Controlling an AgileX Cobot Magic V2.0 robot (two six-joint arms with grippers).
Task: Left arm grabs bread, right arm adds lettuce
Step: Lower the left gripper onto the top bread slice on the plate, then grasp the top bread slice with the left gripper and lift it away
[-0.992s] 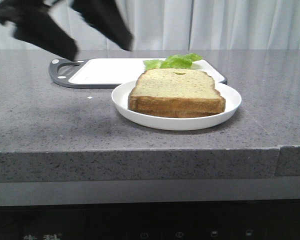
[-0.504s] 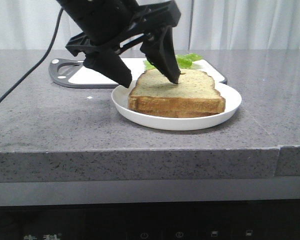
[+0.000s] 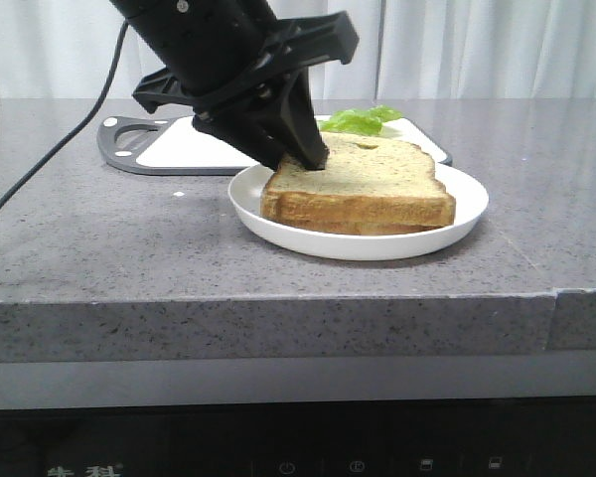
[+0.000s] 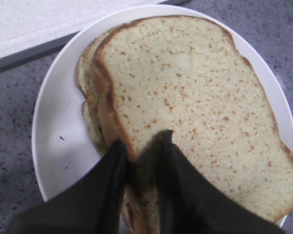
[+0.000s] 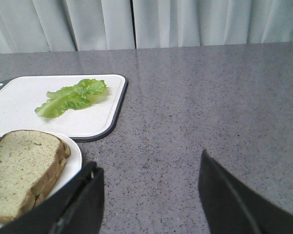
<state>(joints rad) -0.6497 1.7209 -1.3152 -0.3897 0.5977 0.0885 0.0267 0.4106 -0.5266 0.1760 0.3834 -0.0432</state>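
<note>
Two slices of tan speckled bread lie stacked on a white plate. My left gripper is shut on the left crust edge of the top slice of bread. In the left wrist view the gripper pinches that crust, one finger on top of the slice and one beside it; the lower slice peeks out underneath. The green lettuce lies on the white cutting board behind the plate. My right gripper is open and empty above bare counter, apart from the lettuce and the bread.
The cutting board has a dark rim and a handle at its left end. The plate sits just in front of it. A black cable hangs at the left of the front view. The grey counter's front edge is close to the plate.
My left gripper came down from upper left, its open fingers straddled the bread's left edge, then shut on the top slice. Plate and bread shifted slightly right.
</note>
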